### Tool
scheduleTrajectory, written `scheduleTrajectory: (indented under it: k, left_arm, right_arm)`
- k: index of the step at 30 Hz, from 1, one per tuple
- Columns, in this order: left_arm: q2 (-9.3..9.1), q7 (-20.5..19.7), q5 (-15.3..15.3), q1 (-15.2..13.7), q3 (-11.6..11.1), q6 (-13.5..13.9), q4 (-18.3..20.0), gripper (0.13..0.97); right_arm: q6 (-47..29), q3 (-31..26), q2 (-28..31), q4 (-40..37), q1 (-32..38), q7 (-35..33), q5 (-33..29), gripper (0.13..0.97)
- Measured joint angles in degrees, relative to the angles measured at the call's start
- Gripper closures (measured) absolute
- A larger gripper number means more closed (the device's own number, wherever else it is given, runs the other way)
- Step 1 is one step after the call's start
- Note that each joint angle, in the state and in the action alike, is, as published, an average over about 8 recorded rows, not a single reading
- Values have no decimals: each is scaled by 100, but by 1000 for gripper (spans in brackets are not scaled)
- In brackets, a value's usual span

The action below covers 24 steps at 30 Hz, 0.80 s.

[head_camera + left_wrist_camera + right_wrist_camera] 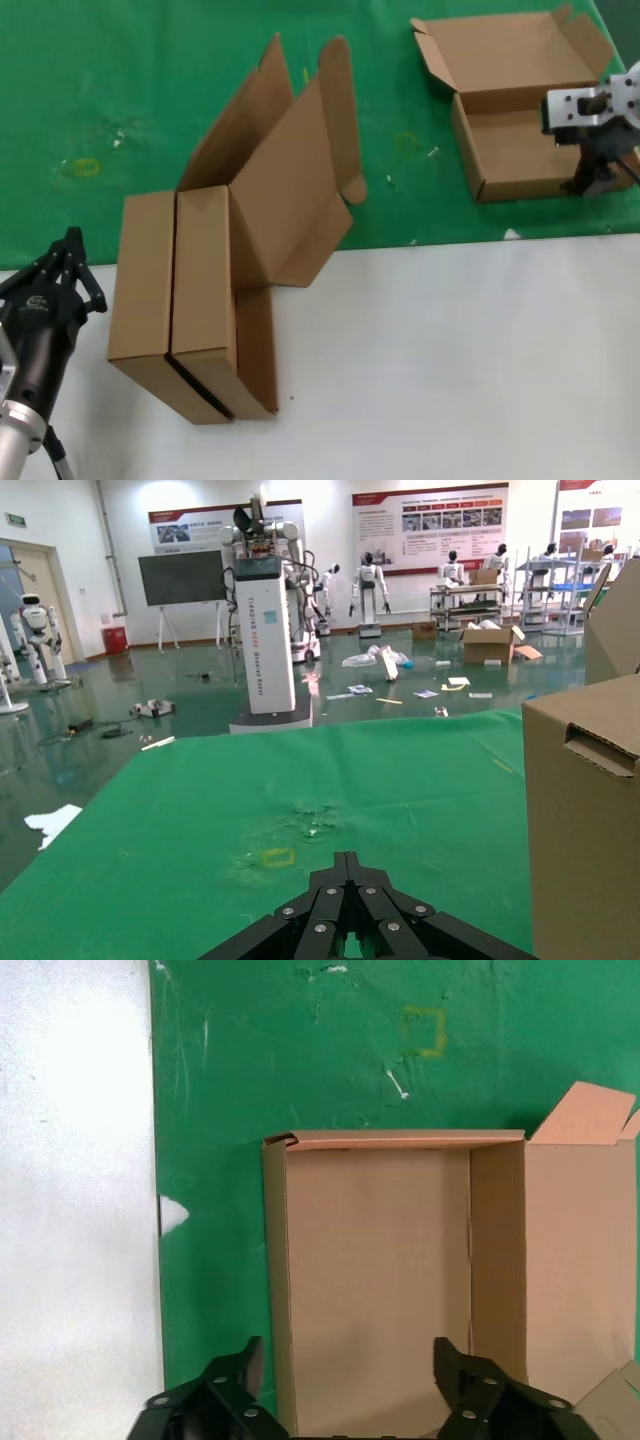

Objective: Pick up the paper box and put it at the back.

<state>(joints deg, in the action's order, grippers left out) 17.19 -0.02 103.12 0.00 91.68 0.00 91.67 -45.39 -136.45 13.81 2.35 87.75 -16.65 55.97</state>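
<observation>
An open brown paper box (pixel 515 150) lies flat on the green cloth (pixel 150 100) at the back right, lid folded back. My right gripper (pixel 598 178) hangs over its right side with fingers open; in the right wrist view the gripper (pixel 345 1365) straddles the box's near wall (pixel 278 1290), one finger outside, one over the tray. Two more paper boxes (pixel 190 300) stand on edge across the cloth's front border, one with its lid (pixel 290 190) open. My left gripper (pixel 68 250) is shut and empty, low at the left; it also shows in the left wrist view (pixel 347 865).
The white tabletop (pixel 450 360) fills the front. Yellowish stains (pixel 85 165) mark the cloth at left. In the left wrist view one standing box (pixel 590 810) rises close beside the left gripper.
</observation>
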Motion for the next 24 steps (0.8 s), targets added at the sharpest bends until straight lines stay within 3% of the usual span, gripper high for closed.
scheduleTrajectory:
  k: [6,10,18,24]
  left_arm:
    - [0,0,0,0,0,0,0,933]
    - [0,0,0,0,0,0,0,921]
    - [0,0,0,0,0,0,0,857]
    - [0,0,0,0,0,0,0,774]
  right_arm:
    - [0,0,0,0,0,0,0,438]
    - [0,0,0,0,0,0,0,438]
    - [0,0,0,0,0,0,0,263]
    - [0,0,0,0,0,0,0,199]
